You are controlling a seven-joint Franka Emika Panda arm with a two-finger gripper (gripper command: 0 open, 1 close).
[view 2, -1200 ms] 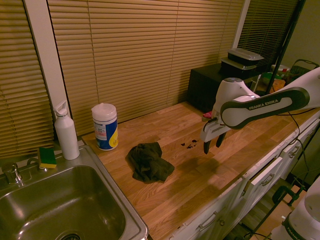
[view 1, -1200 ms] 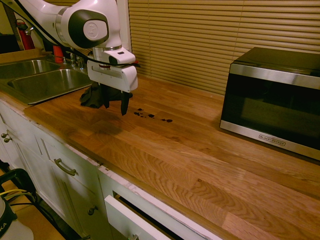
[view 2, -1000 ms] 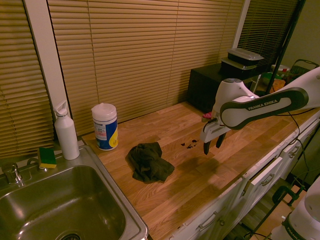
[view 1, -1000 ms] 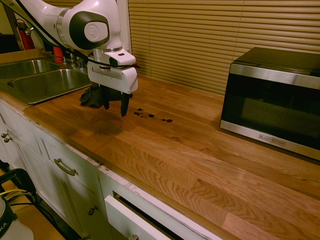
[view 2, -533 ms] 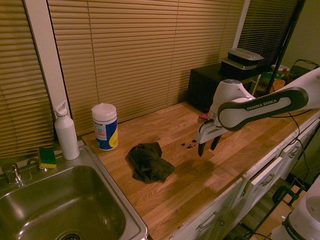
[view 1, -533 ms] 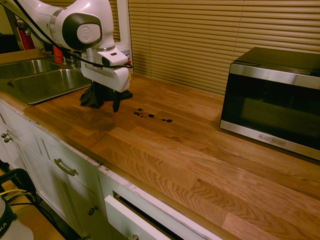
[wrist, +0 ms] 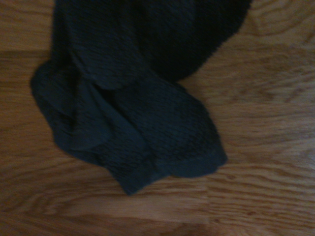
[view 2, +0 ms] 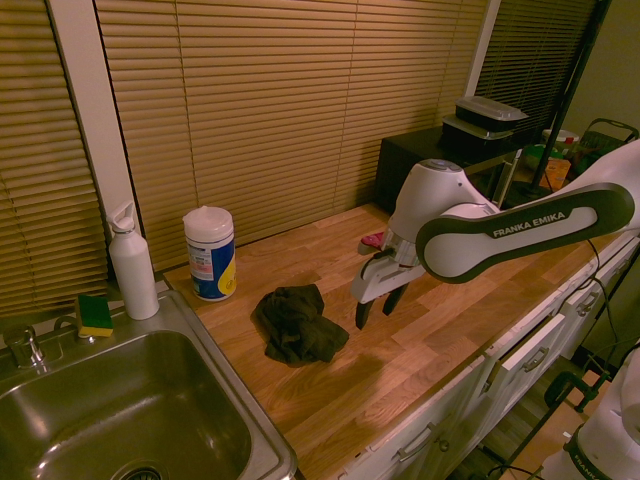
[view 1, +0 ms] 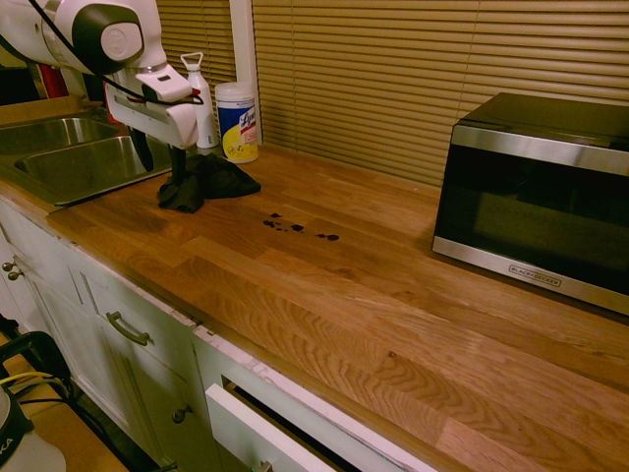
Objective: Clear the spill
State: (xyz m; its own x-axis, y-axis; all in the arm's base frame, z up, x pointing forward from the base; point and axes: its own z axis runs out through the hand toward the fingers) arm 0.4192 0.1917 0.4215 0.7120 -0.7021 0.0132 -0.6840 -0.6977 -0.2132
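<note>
Wrist view is filled by the crumpled dark rag (wrist: 133,98) lying on the wooden bench (wrist: 266,147); no spill is seen there. From the first exterior view, the hand (view 1: 157,157) is seen released and empty, shifted since a second ago from beside the spill (view 1: 295,227) toward the sink (view 1: 88,162), above the rag. In the second exterior view the spill is hidden by the arm; a sponge (view 2: 95,315) is shown only there, the microwave (view 1: 536,197) in both exterior views.
</note>
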